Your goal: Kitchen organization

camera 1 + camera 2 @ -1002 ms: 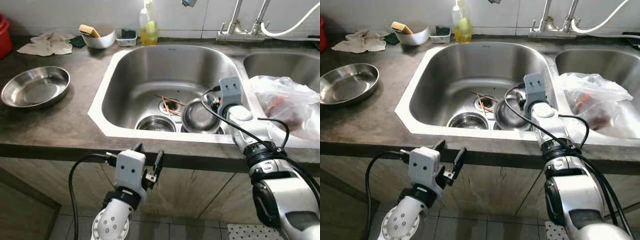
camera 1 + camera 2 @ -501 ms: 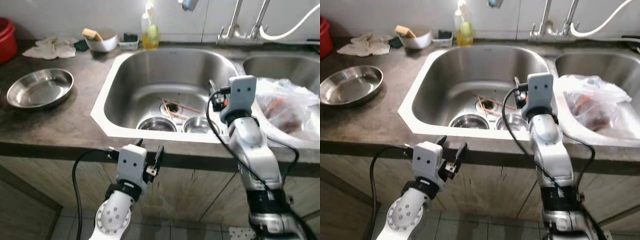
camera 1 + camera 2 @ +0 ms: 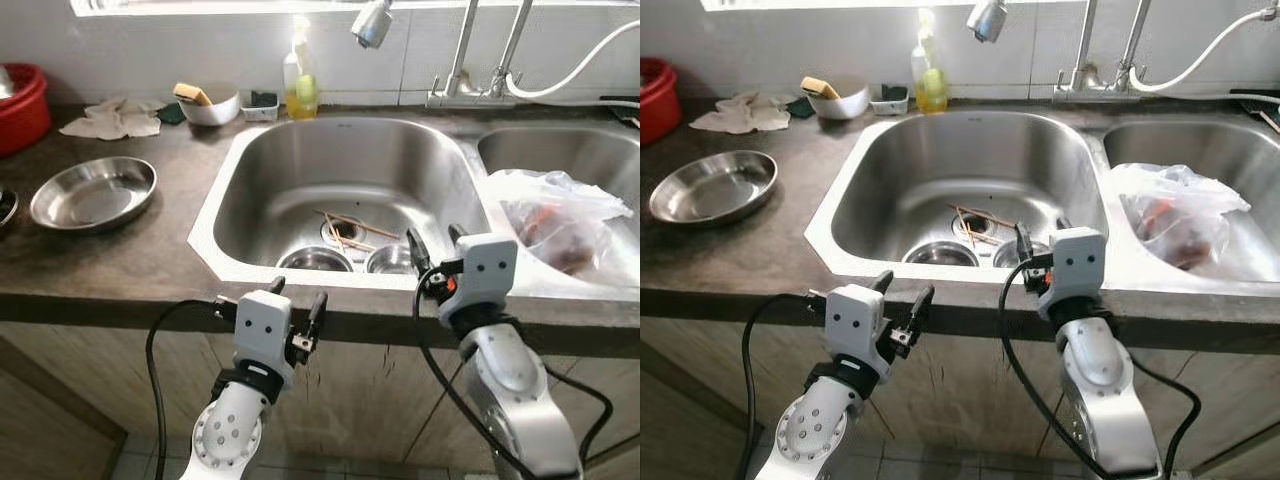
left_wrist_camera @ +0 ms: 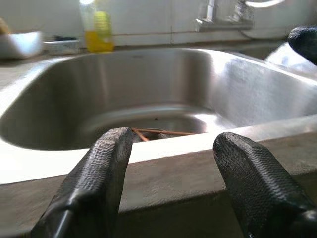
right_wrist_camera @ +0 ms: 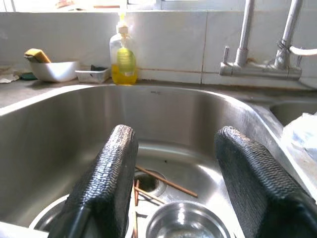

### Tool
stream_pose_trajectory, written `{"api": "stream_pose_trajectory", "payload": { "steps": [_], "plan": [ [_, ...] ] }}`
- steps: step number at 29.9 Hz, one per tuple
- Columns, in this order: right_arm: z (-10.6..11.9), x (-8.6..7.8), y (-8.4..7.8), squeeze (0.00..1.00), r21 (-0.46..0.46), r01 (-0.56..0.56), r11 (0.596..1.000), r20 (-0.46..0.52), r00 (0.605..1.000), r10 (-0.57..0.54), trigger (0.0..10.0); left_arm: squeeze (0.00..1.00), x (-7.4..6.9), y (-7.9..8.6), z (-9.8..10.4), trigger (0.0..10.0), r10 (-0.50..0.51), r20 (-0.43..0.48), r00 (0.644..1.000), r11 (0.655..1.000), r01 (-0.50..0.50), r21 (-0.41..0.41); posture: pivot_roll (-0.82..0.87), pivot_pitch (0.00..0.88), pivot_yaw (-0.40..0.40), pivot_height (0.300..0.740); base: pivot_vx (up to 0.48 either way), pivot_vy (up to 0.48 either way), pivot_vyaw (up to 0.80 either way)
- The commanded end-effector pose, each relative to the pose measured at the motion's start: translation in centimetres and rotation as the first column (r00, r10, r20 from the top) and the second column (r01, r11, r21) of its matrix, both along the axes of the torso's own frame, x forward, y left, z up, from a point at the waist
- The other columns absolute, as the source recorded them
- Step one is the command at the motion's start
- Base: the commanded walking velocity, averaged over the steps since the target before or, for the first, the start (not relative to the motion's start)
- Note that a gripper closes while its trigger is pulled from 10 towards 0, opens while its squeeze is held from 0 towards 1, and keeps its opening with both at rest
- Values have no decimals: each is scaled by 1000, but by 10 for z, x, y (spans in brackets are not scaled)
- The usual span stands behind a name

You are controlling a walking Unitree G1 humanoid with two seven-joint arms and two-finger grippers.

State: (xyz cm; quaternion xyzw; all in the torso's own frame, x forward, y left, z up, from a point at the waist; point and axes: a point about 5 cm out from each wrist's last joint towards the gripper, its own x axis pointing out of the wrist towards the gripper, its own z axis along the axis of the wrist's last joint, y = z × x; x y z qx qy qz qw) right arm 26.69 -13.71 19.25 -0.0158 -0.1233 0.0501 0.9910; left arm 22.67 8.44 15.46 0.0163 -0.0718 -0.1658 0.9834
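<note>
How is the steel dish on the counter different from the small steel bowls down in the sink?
The steel dish is wide and shallow; the small steel bowls are narrower and deeper. The dish sits alone on the dark counter; the bowls sit side by side in the sink beside chopsticks. All are shiny, upright and look empty.

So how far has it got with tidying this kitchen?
Little looks finished. One steel dish sits on the counter, perhaps already moved there. Nothing is in hand: the right pincer hangs open at the sink's front rim, and the left pincer is open below the counter edge. Still in the sink are two small steel bowls and some chopsticks; a plastic bag lies by the second basin.
</note>
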Motion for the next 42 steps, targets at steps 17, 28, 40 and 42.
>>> {"api": "stream_pose_trajectory", "payload": {
  "steps": [17,28,40,42],
  "plan": [
    [7,4,10,0,1,-32,999,25,999,32,10000,0,1,3,-5,10000,-6,-6,1000,1000,7,9,94,4,-10,740,0,163,800],
    [10,9,16,0,38,-37,999,11,999,37,10000,0,2,6,-4,10000,-2,5,1000,1000,2,22,103,9,2,740,0,130,218],
    [9,11,19,0,30,-72,997,-3,997,72,10000,0,3,3,-4,10000,16,3,1000,1000,-16,20,111,37,-19,740,0,0,0],
    [9,12,19,0,29,-66,997,-6,998,67,10000,0,3,2,-4,10000,15,4,1000,1000,-15,19,110,39,-20,740,0,0,0]
  ]
}}
